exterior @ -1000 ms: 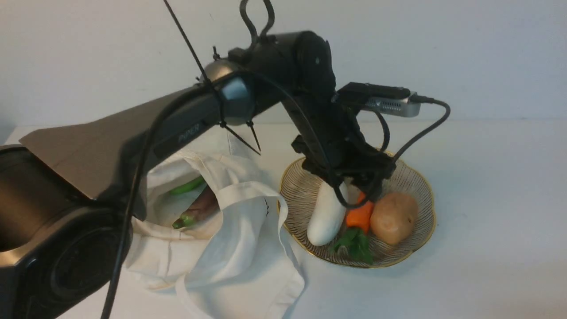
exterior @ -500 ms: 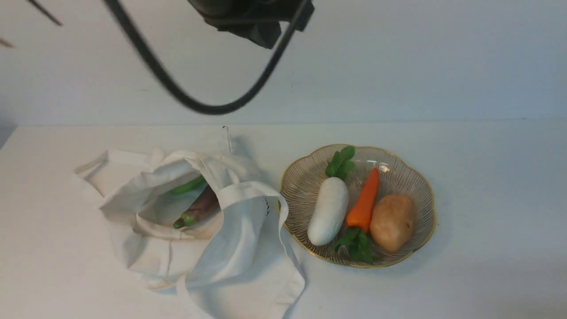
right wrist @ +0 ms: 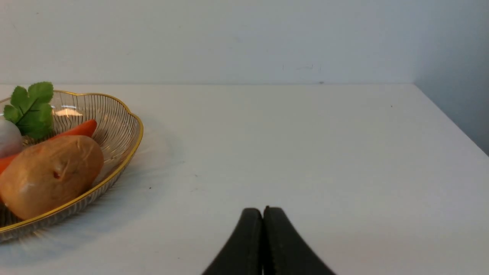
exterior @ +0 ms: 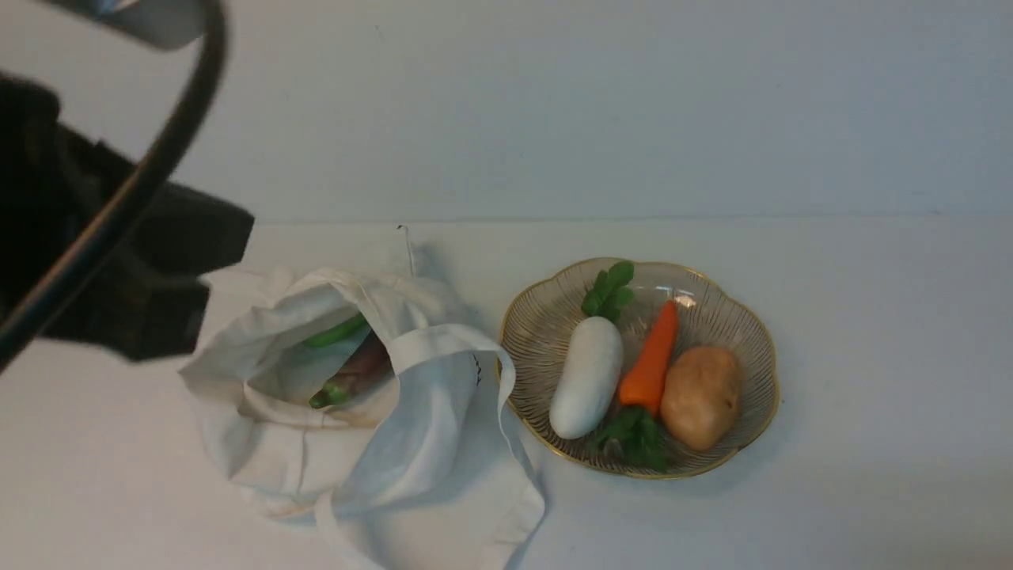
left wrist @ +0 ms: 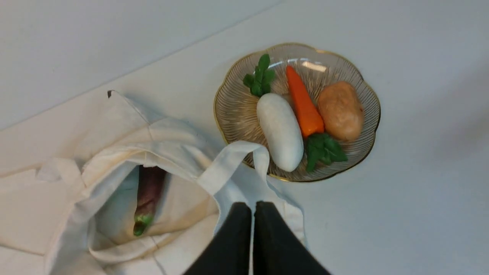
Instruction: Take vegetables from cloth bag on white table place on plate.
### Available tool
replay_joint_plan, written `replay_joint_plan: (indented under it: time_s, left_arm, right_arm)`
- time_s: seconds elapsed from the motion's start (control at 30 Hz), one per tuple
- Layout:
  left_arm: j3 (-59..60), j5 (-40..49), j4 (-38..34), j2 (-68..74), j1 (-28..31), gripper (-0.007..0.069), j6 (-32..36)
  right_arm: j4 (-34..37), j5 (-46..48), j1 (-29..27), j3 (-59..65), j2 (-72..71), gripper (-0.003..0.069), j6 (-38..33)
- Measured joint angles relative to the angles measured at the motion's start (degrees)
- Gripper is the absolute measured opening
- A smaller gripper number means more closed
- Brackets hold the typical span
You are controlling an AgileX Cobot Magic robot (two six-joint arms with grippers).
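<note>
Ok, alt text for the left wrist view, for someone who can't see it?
From above, the shut left gripper hangs over an open cloth bag with an eggplant inside. Beside the bag on the white table, a gold-rimmed plate holds a white radish, a carrot and a potato.

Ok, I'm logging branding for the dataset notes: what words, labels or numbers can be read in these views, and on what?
No text can be read in any view.
cloth bag: a small dark mark on the fabric near the strap, too small to tell whether it is lettering.
plate: no lettering shows.
</note>
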Motion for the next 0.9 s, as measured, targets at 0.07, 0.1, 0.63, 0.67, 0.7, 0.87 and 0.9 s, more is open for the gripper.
replay_joint_plan:
  time_s: [0.07, 0.1, 0.63, 0.67, 0.7, 0.87, 0.9]
  left_arm:
    - [3.9, -1.0, -0.9, -4.1, 0.0, -0.0005, -0.1]
    - [6.0, -1.2, -1.5, -6.4, 0.0, -0.0005, -0.1]
    - [16.5, -3.2, 2.8, -26.0, 0.3, -0.0005, 4.8]
    - [17.7, -4.5, 3.1, -27.1, 0.6, -0.0005, 4.8]
    - [20.1, -6.8, 3.4, -29.3, 1.4, -0.0005, 4.8]
    - [35.7, -19.3, 3.7, -41.3, 9.7, -0.0005, 4.8]
    - [36.5, -19.7, 3.7, -41.3, 9.7, -0.0005, 4.8]
  right_arm:
    - [0.0, 0.0, 0.0, 0.0, 0.0, -0.0010, 0.0]
    - [0.0, 0.0, 0.0, 0.0, 0.0, -0.0010, 0.0]
    - [0.0, 0.0, 0.0, 0.0, 0.0, -0.0010, 0.0]
    - [0.0, 0.0, 0.0, 0.0, 0.0, -0.0010, 0.0]
    - [0.0, 0.0, 0.0, 0.0, 0.0, -0.0010, 0.0]
    - [0.0, 0.0, 0.0, 0.0, 0.0, -0.0010, 0.0]
    - [0.0, 0.0, 0.0, 0.0, 0.0, -0.0010, 0.0]
